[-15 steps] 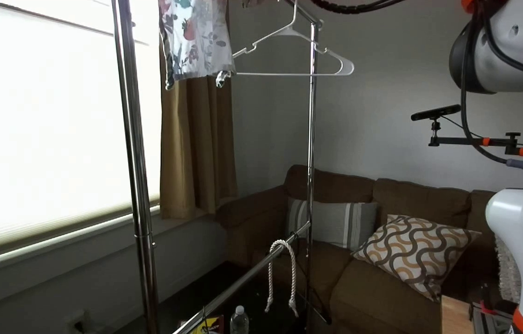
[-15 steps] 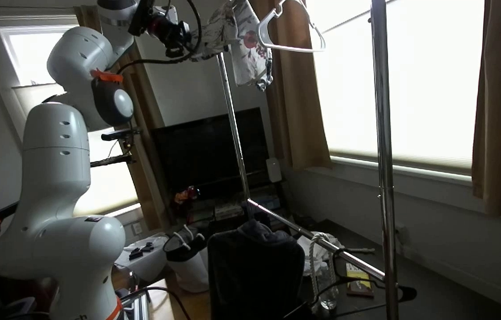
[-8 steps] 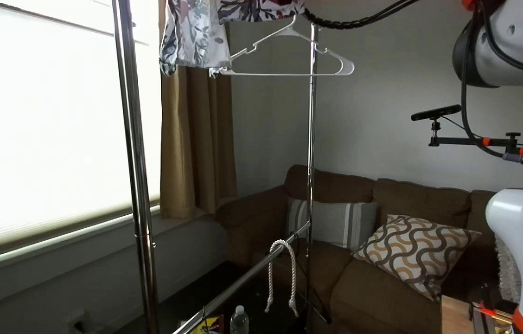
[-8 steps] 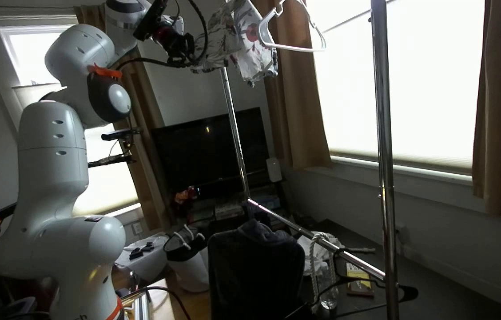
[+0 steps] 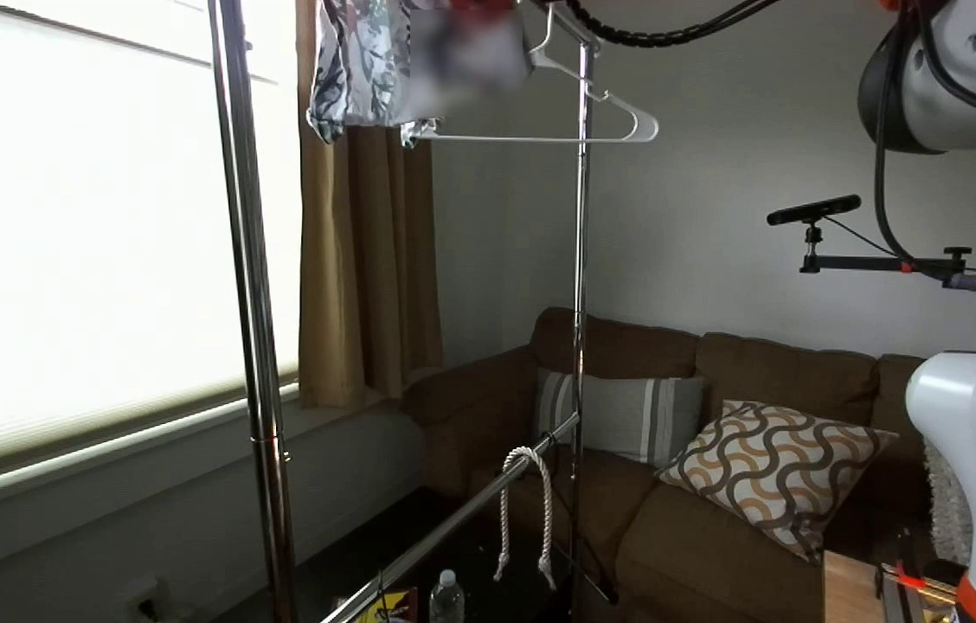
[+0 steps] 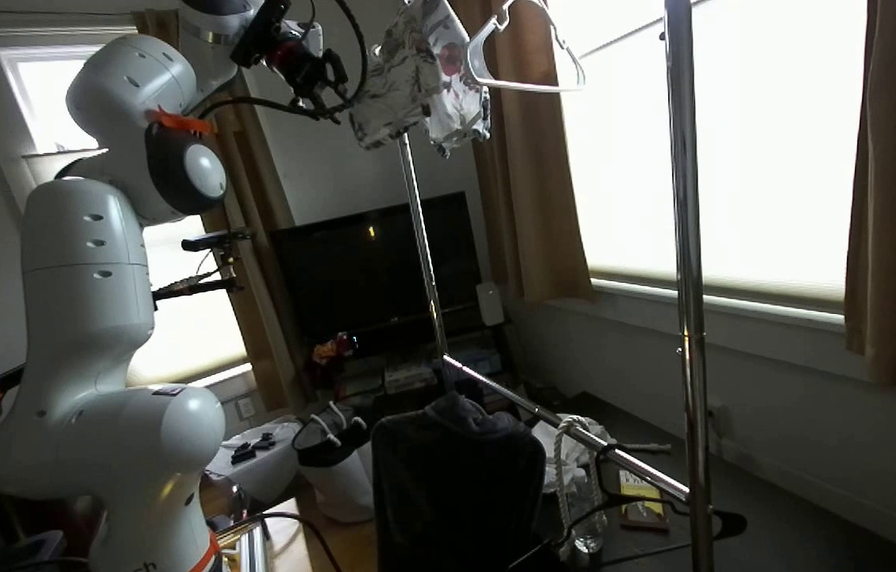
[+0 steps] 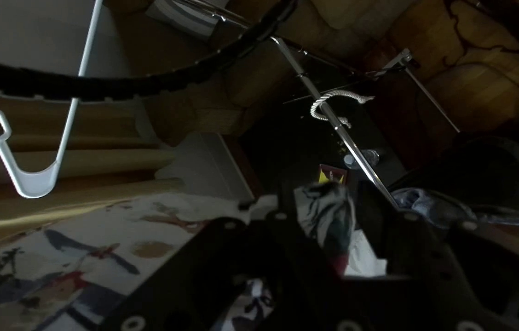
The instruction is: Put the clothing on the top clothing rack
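Currently, the black gripper (image 6: 333, 94) stands with jaws apart just beside the floral-print garment (image 6: 396, 89), which hangs near the white plastic hanger (image 6: 527, 86) and metal top rail (image 5: 574, 29).

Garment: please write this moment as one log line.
garment: seemingly draped over top rail | hand: open, contact unclear | white hanger: nearby

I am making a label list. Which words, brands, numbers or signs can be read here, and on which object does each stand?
"ch", probably: letters low on the robot arm, cut off by the picture edge.
Too blurred to read: the print on the yellow item.
Too small to read: the dark sticker on the robot arm.
I can read nothing else.
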You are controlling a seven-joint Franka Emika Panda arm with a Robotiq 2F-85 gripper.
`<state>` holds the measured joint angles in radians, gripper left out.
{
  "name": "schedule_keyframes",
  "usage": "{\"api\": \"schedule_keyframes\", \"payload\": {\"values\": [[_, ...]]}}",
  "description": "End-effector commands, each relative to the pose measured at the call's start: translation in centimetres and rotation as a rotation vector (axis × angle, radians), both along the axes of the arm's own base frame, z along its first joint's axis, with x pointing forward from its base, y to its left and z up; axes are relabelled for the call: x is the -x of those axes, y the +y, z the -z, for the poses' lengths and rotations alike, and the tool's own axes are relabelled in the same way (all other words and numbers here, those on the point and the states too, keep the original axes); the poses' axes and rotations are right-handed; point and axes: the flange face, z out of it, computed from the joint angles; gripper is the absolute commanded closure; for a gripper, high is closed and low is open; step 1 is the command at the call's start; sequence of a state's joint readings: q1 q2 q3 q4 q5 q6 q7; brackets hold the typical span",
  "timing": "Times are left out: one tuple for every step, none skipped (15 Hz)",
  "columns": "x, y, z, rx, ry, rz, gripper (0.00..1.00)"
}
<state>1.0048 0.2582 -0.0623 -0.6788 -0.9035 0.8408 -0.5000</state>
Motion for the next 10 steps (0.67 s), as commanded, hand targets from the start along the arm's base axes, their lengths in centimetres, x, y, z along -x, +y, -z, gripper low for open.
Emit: {"api": "schedule_keyframes", "payload": {"values": [[1.7,-0.3,-1.4,-0.039,-0.048,0.011,0.27],[1.9,-0.4,-1.6,-0.041,-0.056,0.013,0.19],[2.2,-0.5,-1.9,-0.044,-0.072,0.019,0.12],[2.7,-0.9,-2.7,-0.05,-0.104,0.036,0.05],[3.3,-1.4,-3.4,-0.066,-0.14,0.06,0.0],[4.0,-1.9,-4.3,-0.089,-0.182,0.09,0.0],[4.3,-3.0,-4.9,-0.123,-0.218,0.143,0.0],[4.4,-4.1,-5.3,-0.151,-0.239,0.186,0.0],[4.6,-5.0,-5.8,-0.183,-0.262,0.225,0.0],[3.7,-3.3,-4.9,-0.13,-0.223,0.163,0.0]]}}
